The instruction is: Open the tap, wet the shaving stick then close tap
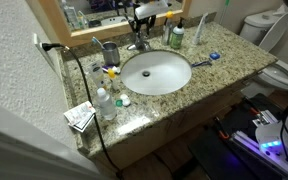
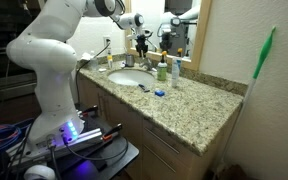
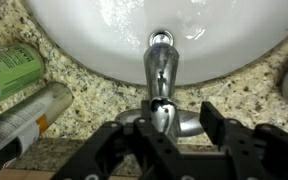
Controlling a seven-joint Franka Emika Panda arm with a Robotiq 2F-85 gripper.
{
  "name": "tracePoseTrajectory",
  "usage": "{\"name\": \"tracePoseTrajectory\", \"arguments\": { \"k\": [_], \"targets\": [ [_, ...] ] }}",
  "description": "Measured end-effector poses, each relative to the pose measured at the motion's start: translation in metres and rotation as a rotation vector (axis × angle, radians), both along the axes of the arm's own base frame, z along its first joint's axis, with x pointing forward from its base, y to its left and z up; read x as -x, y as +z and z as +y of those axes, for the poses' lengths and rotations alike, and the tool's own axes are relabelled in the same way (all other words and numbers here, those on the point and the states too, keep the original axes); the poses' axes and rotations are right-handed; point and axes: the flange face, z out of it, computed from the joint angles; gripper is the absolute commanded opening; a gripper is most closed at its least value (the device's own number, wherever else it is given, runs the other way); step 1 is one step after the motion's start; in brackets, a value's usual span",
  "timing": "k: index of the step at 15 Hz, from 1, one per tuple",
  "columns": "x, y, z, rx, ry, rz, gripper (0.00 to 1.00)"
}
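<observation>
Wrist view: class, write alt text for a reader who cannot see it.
The open gripper straddles the chrome tap, whose spout reaches over the white sink. A green-and-white bottle stands on the speckled counter at left.

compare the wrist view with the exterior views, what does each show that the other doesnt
Only the wrist view: a close look at the open fingers sitting either side of the tap lever, with the spout pointing into the basin.

Only the exterior views: the shaving stick lying on the counter beside the sink, the mirror, the toilet and the robot arm.

Both: the tap, the white sink, the speckled counter and the green-and-white bottle.
</observation>
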Motion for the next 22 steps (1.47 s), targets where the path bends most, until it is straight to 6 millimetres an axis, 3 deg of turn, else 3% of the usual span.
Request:
{"name": "tracePoseTrajectory", "arguments": {
  "k": [1, 2, 4, 10, 12, 14, 16, 22],
  "targets": [
    [0.004, 0.01, 0.003, 0.005, 0.002, 0.006, 0.19],
    [0.008, 0.016, 0.003, 0.011, 0.0, 0.019, 0.6],
    [0.013, 0.018, -0.001, 0.028, -0.016, 0.06, 0.58],
    [0.005, -0.002, -0.021, 0.054, -0.072, 0.076, 0.98],
    [0.001, -0.008, -0.022, 0.044, -0.07, 0.055, 1.0],
    [-0.004, -0.014, -0.022, 0.031, -0.067, 0.029, 1.0],
    [-0.008, -0.021, -0.023, 0.024, -0.067, 0.015, 0.75],
    [-0.014, -0.034, -0.027, 0.014, -0.069, -0.006, 0.34]
  ]
}}
